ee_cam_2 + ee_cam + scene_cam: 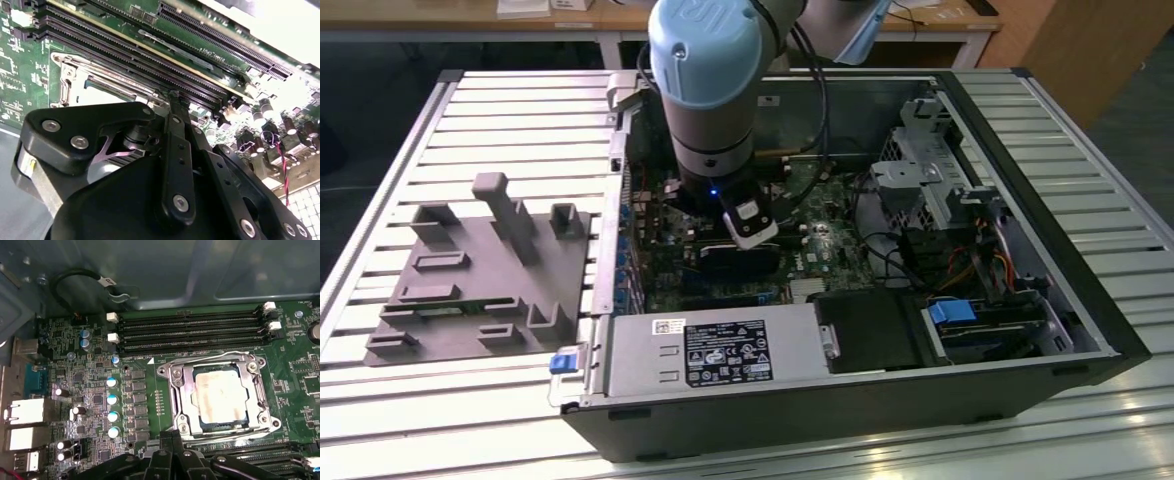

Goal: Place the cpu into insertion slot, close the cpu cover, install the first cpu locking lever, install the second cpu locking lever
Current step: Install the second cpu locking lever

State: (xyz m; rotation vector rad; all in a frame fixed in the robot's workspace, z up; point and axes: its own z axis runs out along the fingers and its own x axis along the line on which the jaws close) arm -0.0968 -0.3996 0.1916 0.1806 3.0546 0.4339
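Silvery-tan metal marks the cpu [220,394], seated flat in the insertion slot [176,390] right of centre in the first wrist view, framed by the cpu cover [262,390]. The open computer case [1067,250] holds the motherboard [90,405]. The gripper [172,440] is seen clenched, empty, just beside the socket.

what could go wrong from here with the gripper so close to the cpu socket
1. The gripper sits right at the edge of the cpu cover, by the memory slots; a small slip could scrape the motherboard.
2. The cpu lies in the insertion slot under the cover; pressing unevenly might shift it.
3. A cable loops nearby and could perhaps snag the arm.
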